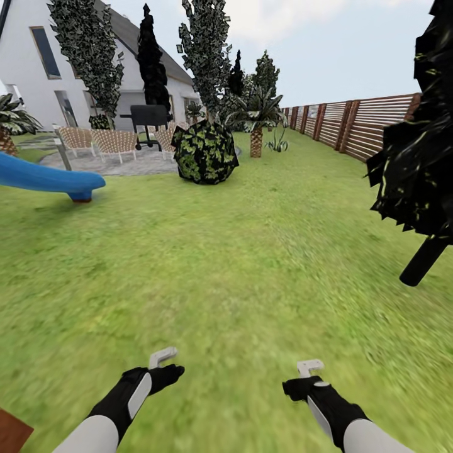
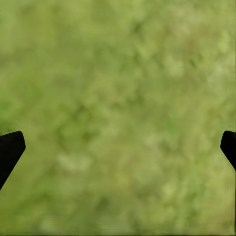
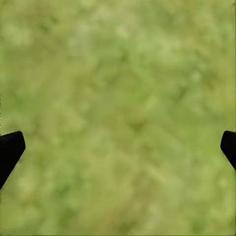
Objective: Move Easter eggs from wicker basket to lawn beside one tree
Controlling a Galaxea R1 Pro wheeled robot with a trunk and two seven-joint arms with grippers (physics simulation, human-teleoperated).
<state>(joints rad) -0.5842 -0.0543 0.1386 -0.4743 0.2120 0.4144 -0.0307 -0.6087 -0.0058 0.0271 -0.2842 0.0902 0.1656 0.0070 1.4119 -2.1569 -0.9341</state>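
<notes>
The lawn (image 1: 239, 264) spreads wide ahead of me, and both wrist views look straight down on blurred grass. My left gripper (image 1: 165, 376) hangs low over the grass near the front, open, with its dark fingertips (image 2: 11, 147) far apart and nothing between them. My right gripper (image 1: 301, 385) hangs beside it, open too, and its fingertips (image 3: 11, 147) frame bare grass. The Easter eggs and the wicker basket are out of view. Two tall trees (image 1: 204, 56) with dark, pale-spotted leaves stand far back near the white house (image 1: 25, 69).
A thin black tree (image 1: 418, 163) with a dark trunk leans in at the right. A round bush (image 1: 204, 152) and a small palm (image 1: 257, 129) stand ahead. A blue slide (image 1: 50, 178) lies left, with chairs and a grill on paving behind it. A slatted fence (image 1: 371, 123) runs along the right.
</notes>
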